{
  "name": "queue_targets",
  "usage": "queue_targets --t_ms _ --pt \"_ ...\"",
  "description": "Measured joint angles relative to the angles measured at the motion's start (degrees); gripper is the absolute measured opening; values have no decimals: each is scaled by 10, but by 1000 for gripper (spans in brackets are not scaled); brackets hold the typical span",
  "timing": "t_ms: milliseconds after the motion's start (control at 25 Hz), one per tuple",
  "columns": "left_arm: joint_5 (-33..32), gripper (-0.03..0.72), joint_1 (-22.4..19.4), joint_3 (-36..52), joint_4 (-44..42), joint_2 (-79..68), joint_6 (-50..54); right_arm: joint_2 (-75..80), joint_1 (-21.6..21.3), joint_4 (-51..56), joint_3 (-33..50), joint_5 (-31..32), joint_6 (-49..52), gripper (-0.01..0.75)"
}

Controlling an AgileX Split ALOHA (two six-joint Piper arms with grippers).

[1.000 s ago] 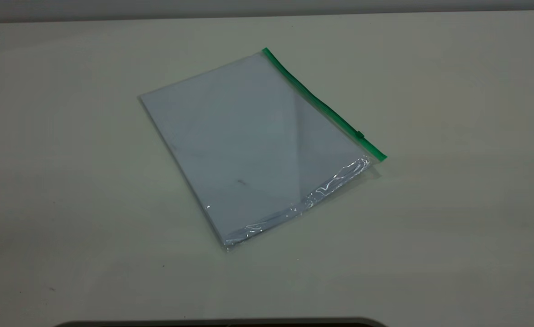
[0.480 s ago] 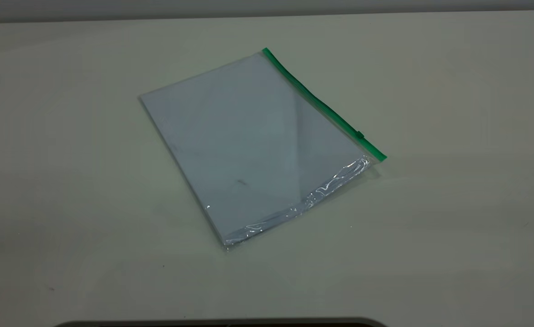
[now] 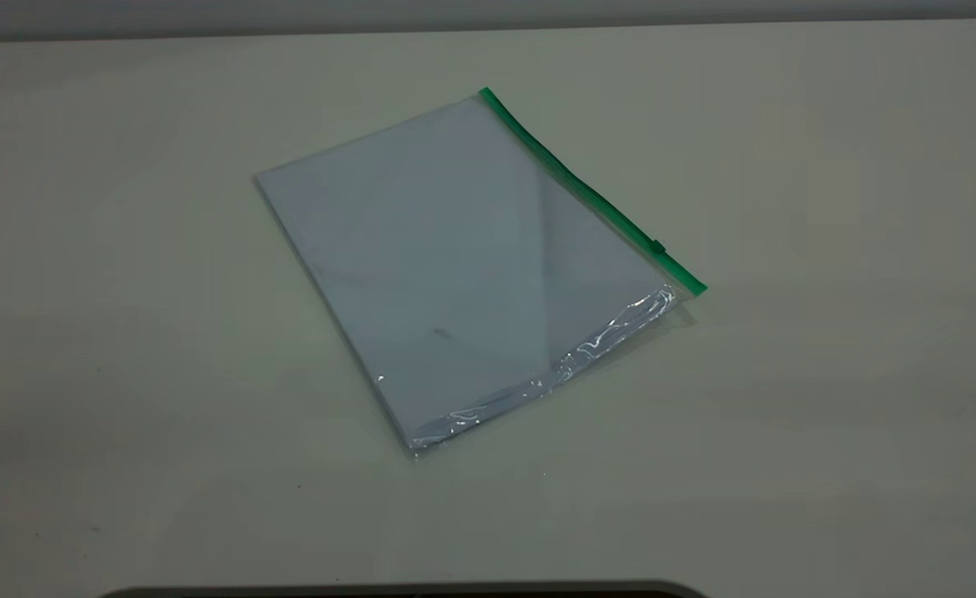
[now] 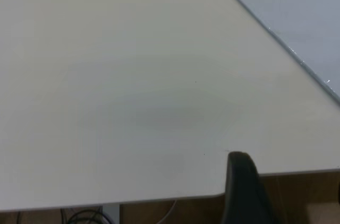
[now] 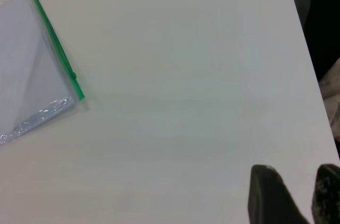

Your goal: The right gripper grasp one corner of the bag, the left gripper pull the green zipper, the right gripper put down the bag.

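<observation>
The bag (image 3: 454, 266) lies flat on the table, a clear pouch with pale paper inside. The green zipper (image 3: 579, 187) runs along its far right edge, with the slider tab (image 3: 658, 246) near the near right corner. Neither gripper shows in the exterior view. In the right wrist view the right gripper (image 5: 296, 168) is open and empty over bare table, well apart from the bag (image 5: 26, 70), the zipper (image 5: 56, 43) and the tab (image 5: 74, 76). In the left wrist view the left gripper (image 4: 288, 164) is open at the table's edge, far from the bag's corner (image 4: 297, 11).
The pale table (image 3: 828, 374) surrounds the bag on all sides. Its edge shows in the left wrist view (image 4: 159, 198) and in the right wrist view (image 5: 309, 59), where a dark object (image 5: 325, 17) stands beyond it.
</observation>
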State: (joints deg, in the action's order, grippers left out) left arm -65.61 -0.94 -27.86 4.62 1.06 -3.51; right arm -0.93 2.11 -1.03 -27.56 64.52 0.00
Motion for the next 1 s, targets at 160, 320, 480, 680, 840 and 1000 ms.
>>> queue_targets --t_ms 160,320,480,680,840,1000 --pt "0 479 0 0 0 0 0 0 0 0 0 0 0 239" --pt "0 479 0 0 0 0 0 0 0 0 0 0 0 239" --pt "0 479 0 0 0 0 0 0 0 3 0 0 4 239" --pt "6 479 0 0 0 0 0 0 0 43 0 -2 4 239" --pt "21 479 0 -13 6 -27 7 12 0 93 -2 -19 -19 239" --pt "51 479 0 -26 41 -126 -25 92 0 156 -2 -85 -88 268"
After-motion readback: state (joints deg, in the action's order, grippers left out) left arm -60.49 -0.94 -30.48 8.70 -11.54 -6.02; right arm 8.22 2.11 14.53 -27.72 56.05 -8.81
